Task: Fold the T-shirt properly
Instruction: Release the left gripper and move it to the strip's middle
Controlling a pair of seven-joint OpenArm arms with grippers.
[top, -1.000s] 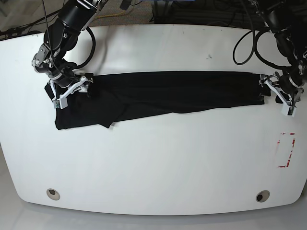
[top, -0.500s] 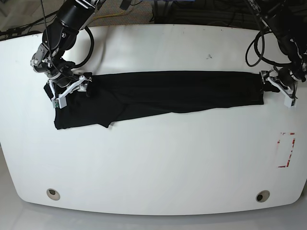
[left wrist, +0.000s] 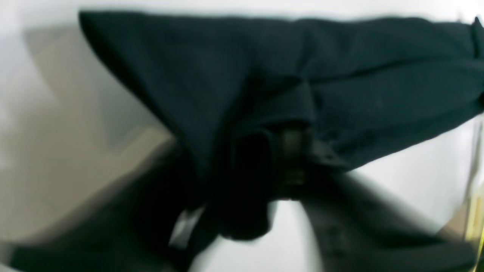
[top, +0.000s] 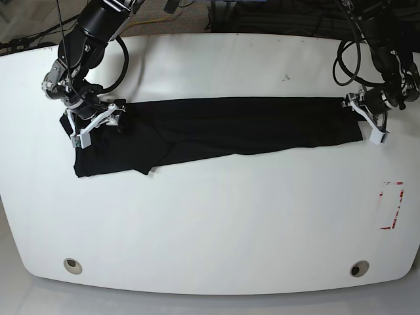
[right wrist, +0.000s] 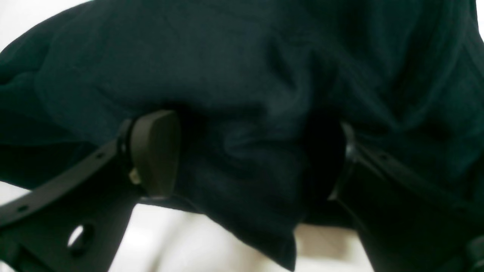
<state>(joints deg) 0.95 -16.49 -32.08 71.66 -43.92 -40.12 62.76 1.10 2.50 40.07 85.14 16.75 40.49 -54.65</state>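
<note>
The T-shirt [top: 216,128] lies folded into a long band across the white table [top: 216,223], unmarked, its ends straddled by the closing left gripper [top: 363,119] and the wide-spread right gripper [top: 97,123].

The base view is bright and evenly lit, and the white worktop [top: 216,216] gives a soft glare with almost no shadows. Its edges bend like in a wide lens. The left wrist view is strongly blurred, so the black T-shirt [left wrist: 287,83] loses its texture. The right wrist view is dim but sharper, with only the lower background out of focus.
</note>
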